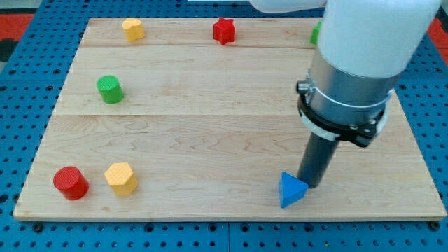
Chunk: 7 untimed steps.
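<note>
My tip (309, 185) rests on the wooden board (210, 133) near the view's bottom right. It sits right against the right side of a blue triangular block (291, 190), touching it or nearly so. No other block is close to the tip. The arm's wide white and grey body rises above it and covers the board's top right part.
A red cylinder (71, 183) and a yellow hexagonal block (120, 178) lie at the bottom left. A green cylinder (109, 89) is at the left. A yellow block (133, 29) and a red star (224, 31) sit along the top. A green block (316, 33) peeks out beside the arm.
</note>
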Tool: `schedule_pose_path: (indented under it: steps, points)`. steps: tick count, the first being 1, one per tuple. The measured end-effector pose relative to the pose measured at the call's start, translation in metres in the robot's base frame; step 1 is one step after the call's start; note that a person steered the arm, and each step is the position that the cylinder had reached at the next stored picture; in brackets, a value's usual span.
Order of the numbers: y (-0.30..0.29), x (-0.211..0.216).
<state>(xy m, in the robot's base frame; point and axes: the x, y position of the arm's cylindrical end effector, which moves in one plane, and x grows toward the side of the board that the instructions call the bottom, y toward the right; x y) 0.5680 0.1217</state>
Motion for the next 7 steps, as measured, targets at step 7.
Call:
schedule_pose_path:
  steps: [7]
  points:
    - [-0.207,-0.044]
